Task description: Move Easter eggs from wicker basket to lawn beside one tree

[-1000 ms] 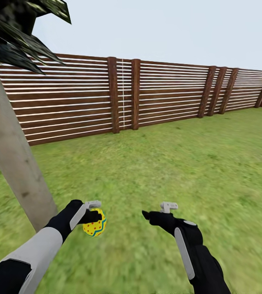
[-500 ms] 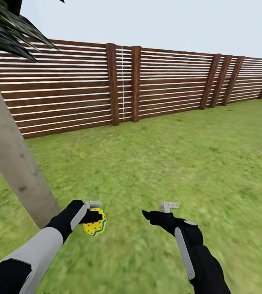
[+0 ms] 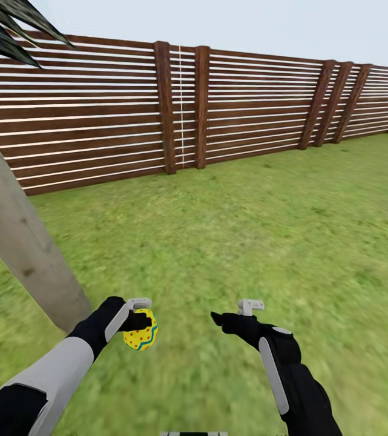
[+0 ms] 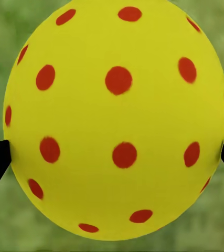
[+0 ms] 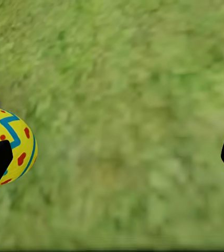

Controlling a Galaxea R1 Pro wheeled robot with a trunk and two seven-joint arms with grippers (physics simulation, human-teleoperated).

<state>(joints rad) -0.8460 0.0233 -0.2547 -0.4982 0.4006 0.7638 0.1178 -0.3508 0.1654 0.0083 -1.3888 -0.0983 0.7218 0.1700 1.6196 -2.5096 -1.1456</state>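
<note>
The egg [image 3: 140, 330] is showing glossy yellow with red dots and a blue zigzag band, sitting at seven o'clock in the head view. Close up in the left wrist view it is glowing bright yellow, peppered with round red dots. The left gripper [image 3: 138, 311] is wearing black with pale grey panels; the right gripper [image 3: 236, 311], at five o'clock, is matching it. The lawn [image 3: 278, 242] is spreading mottled green. The fence [image 3: 248, 115] is running dark brown with pale gaps. The tree [image 3: 18, 242] trunk is looking pale grey-brown at nine o'clock, with dark foliage at eleven.
</note>
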